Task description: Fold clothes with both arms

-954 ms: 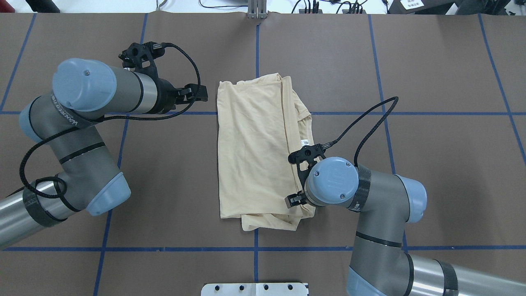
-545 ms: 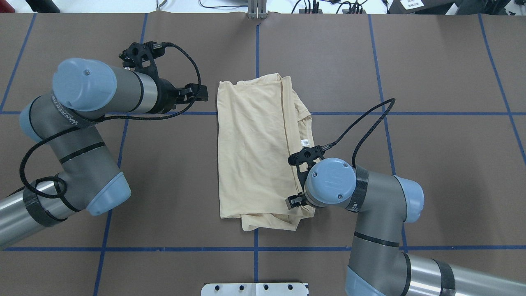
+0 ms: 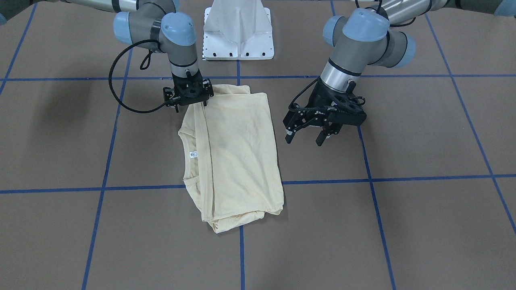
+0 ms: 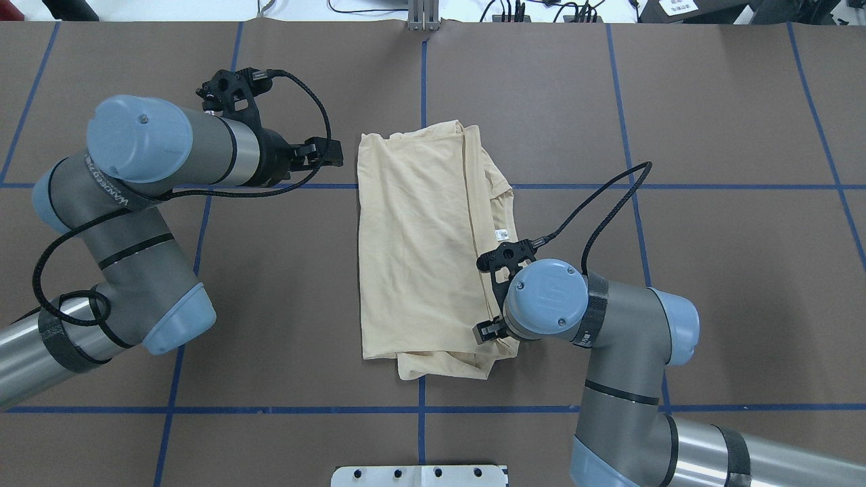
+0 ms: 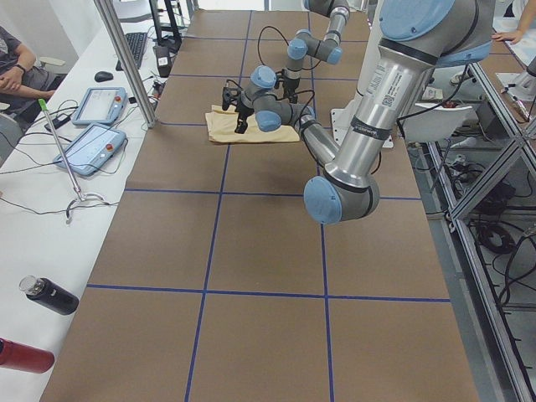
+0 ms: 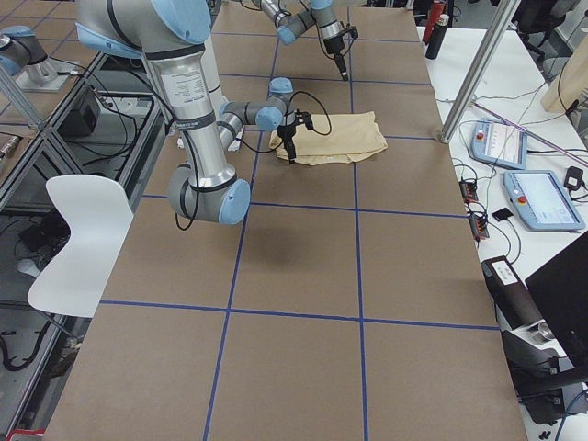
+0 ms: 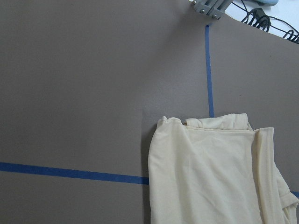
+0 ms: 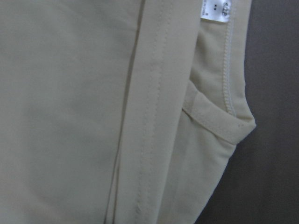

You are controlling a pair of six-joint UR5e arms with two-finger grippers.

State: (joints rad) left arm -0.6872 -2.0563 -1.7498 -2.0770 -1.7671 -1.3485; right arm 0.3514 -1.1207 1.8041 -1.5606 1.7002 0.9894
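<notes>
The clothes are one cream-yellow shirt (image 4: 419, 250) lying folded in a long strip mid-table, also seen in the front view (image 3: 238, 153). Its white neck label (image 4: 501, 235) shows at the collar. My right gripper (image 3: 191, 106) points straight down on the shirt's edge near the robot. Its jaws look open, and the fingers (image 4: 483, 331) are mostly hidden under the wrist from overhead. The right wrist view holds only cloth (image 8: 70, 116), the label (image 8: 217, 9) and a strip of table. My left gripper (image 3: 304, 139) hovers open and empty beside the shirt's other long edge (image 4: 329, 154).
Blue tape lines (image 4: 422, 88) grid the brown table. The white base pedestal (image 3: 238, 32) stands at the robot's side. A side bench holds tablets (image 5: 100, 105) and a black bottle (image 5: 50, 295), with a metal post (image 5: 126, 59) and a person's hand (image 5: 12, 71) nearby.
The right wrist has crept a few pixels toward the near edge over the shirt. The left arm and the shirt have not moved.
</notes>
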